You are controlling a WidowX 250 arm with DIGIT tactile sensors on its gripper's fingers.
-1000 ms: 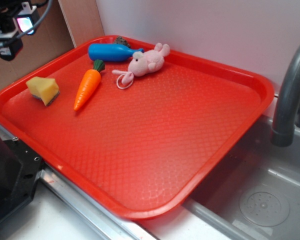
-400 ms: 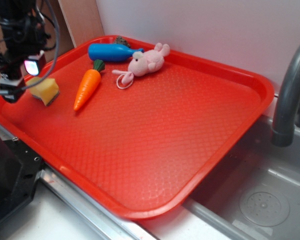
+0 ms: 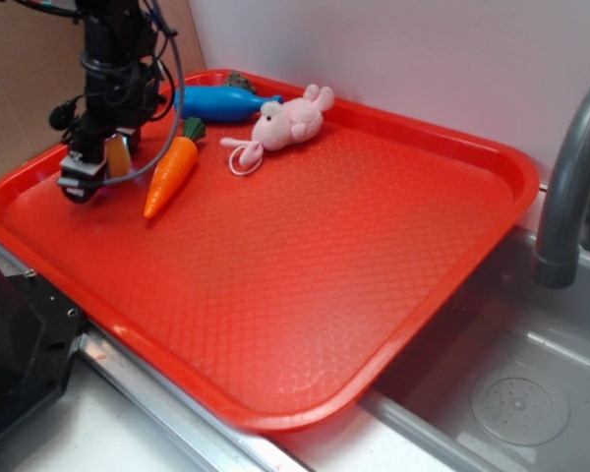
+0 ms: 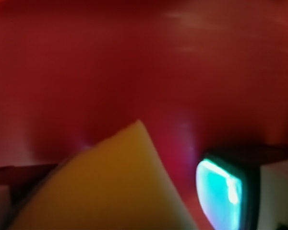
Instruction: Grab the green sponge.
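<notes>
Approach step: your gripper (image 3: 90, 177) hangs low over the green sponge (image 3: 118, 154) at the red tray's (image 3: 393, 246) left end, beside the toy carrot (image 3: 170, 167). The jaws are wide open; nothing looks clamped. Next, descend squarely, then close.

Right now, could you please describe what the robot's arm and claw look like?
The arm is black, built of blocky segments, with loose black cables looping beside it. The claw is black too, with pale parts near its tip. In the wrist view a glowing turquoise panel in a dark frame sits beside it.
</notes>
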